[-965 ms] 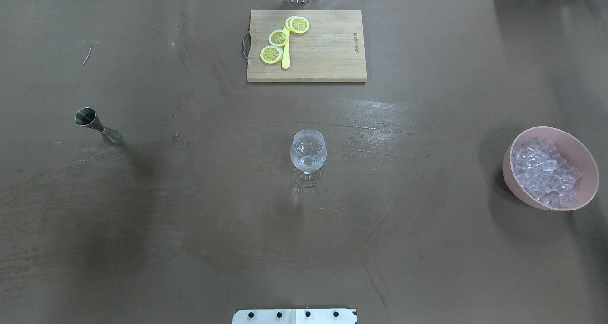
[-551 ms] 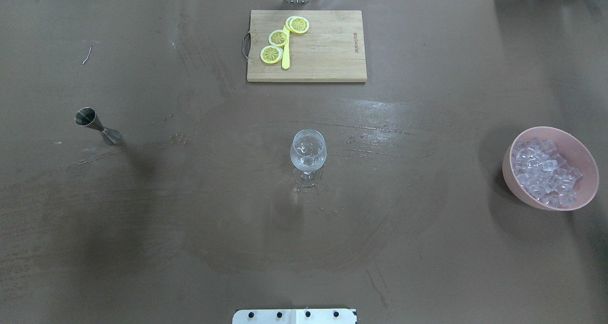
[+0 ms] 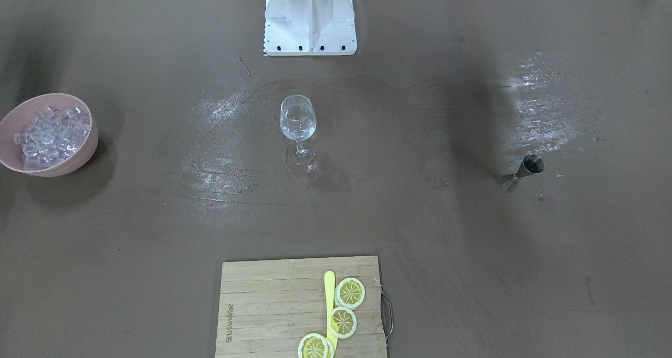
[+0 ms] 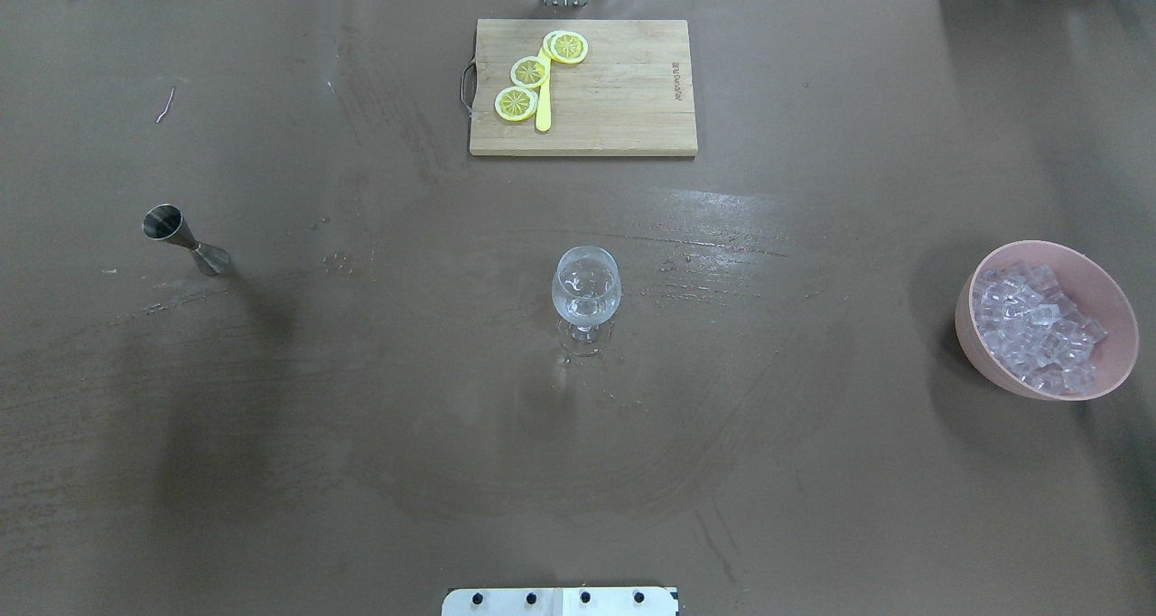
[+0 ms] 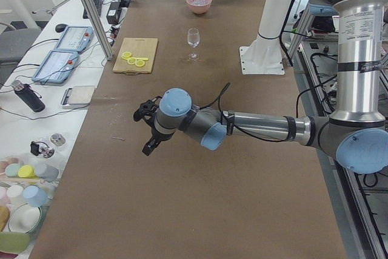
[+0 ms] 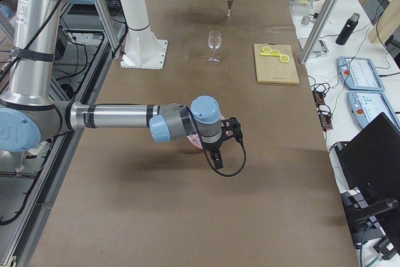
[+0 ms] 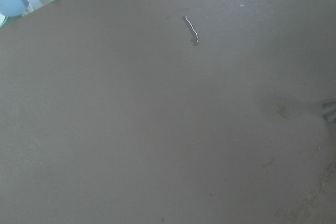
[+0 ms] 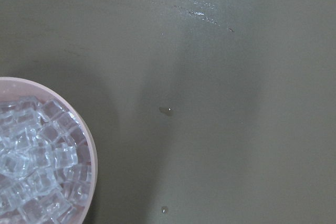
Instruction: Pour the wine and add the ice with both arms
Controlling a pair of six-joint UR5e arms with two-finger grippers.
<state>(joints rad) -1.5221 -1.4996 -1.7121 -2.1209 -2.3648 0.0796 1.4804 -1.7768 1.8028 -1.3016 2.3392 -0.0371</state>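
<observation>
Step in hand: approach. My left hand [image 5: 148, 133] hangs over the worktop [image 4: 379, 471] near the jigger [image 4: 185, 239], mid-left. My right hand [image 6: 220, 145] hangs beside the ice [image 4: 1039, 327], mid-right. Whether either is spread or pressed together, I cannot tell. The wine is not discernible. Next, probably: grip the jigger squarely, then tip it into the central glass [image 4: 586, 291].

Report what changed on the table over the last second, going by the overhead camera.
Nothing visibly changed. The jigger, the wine glass, the pink bowl with its ice, and the cutting board with its lemon slices all sit where they were.
</observation>
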